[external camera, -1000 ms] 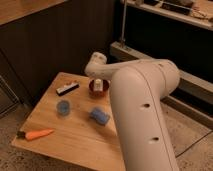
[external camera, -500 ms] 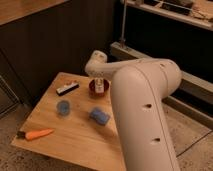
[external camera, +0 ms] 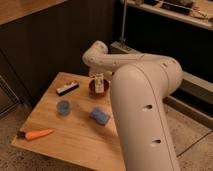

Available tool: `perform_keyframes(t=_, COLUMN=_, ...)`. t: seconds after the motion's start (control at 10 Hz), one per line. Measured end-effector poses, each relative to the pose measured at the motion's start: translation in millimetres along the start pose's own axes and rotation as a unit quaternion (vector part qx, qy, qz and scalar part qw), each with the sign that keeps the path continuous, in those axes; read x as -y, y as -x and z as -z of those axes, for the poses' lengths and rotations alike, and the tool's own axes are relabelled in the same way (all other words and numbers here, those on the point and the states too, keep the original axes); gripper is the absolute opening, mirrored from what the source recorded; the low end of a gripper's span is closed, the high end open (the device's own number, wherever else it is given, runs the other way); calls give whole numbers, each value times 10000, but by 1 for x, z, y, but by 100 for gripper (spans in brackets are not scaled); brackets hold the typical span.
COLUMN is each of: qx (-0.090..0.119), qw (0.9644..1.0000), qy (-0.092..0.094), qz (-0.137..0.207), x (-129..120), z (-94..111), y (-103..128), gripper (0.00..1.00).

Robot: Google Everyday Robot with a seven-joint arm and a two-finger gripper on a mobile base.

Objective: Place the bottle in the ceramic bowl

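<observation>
The whitish bottle point(external camera: 100, 83) is upright in the red-orange ceramic bowl point(external camera: 93, 90) at the far middle of the wooden table point(external camera: 75, 140). My gripper point(external camera: 98, 76) is right at the top of the bottle, directly over the bowl. The wrist and the bulky white arm point(external camera: 142, 100) reach in from the right and leave the bowl's right side in view. I cannot tell whether the bottle rests on the bowl's bottom or hangs just above it.
A small blue cup point(external camera: 63, 107) stands left of centre. A blue sponge point(external camera: 99, 116) lies in front of the bowl. An orange carrot point(external camera: 36, 134) lies at the near left corner. A dark bar with a white top point(external camera: 67, 88) lies left of the bowl.
The bottle has stayed in the bowl and the gripper over it, shifting only slightly. The other objects have not moved.
</observation>
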Motion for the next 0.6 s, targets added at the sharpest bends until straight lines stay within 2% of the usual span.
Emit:
perform_keyframes(t=0.1, qx=-110, qw=9999, qy=26, qz=16, x=-2, z=9, y=2, gripper=80)
perform_keyframes(t=0.2, qx=-289, qw=9995, qy=96, qz=63, x=-7, z=27, y=9, gripper=80)
perform_keyframes(t=0.3, qx=-381, qw=9991, qy=172, qz=97, x=-11, z=40, y=15, gripper=80)
perform_keyframes(t=0.6, qx=-511, qw=9982, qy=290, qz=133, x=-17, z=54, y=22, gripper=80)
